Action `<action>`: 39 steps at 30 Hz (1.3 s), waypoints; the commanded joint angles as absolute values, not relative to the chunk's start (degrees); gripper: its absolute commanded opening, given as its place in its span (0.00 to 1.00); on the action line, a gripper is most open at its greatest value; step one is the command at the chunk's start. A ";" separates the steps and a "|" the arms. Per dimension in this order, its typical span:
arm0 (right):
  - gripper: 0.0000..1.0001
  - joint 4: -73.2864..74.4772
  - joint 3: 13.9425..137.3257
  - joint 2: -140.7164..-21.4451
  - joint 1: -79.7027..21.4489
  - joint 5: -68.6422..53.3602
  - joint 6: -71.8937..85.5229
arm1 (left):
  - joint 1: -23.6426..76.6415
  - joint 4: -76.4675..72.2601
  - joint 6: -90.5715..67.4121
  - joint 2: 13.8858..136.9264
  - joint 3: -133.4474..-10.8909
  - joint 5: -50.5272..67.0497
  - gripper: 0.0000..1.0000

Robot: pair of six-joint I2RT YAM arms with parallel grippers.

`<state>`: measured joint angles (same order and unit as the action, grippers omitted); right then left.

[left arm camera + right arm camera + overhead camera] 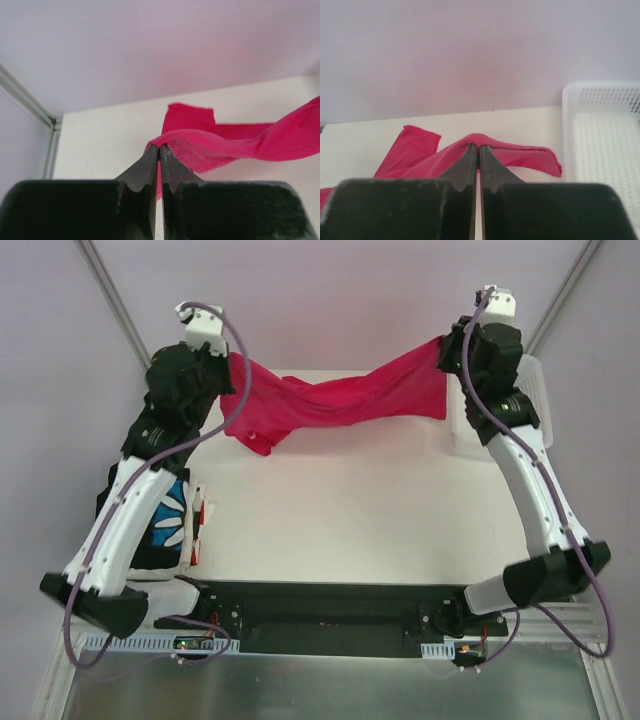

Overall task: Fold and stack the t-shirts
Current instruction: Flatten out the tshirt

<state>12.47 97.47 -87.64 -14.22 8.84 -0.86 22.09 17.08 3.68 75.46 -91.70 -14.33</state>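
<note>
A crimson-pink t-shirt (pixel 340 395) hangs stretched and twisted between both grippers above the far part of the table. My left gripper (pixel 232 368) is shut on its left end, the cloth (pixel 210 142) pinched at the fingertips (pixel 150 162). On the shirt's right end my right gripper (pixel 447 348) is shut, with pink fabric (pixel 520 152) draped over its closed tips (pixel 470 160). A sleeve (pixel 255 435) dangles at the lower left. A black t-shirt with blue-and-white print (pixel 165 525) lies on the table's left side, partly under the left arm, with white and red edges (pixel 203 520) beside it.
A white plastic lattice basket (pixel 605 145) stands at the table's right edge, behind the right arm (pixel 535 390). The white table (pixel 350 510) spreads beneath the hanging shirt. Metal frame posts (pixel 115 295) rise at both far corners.
</note>
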 commanded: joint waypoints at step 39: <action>0.01 -43.51 91.75 -80.24 -20.48 11.43 -41.22 | 19.78 -19.87 26.81 79.54 -105.46 -0.09 0.00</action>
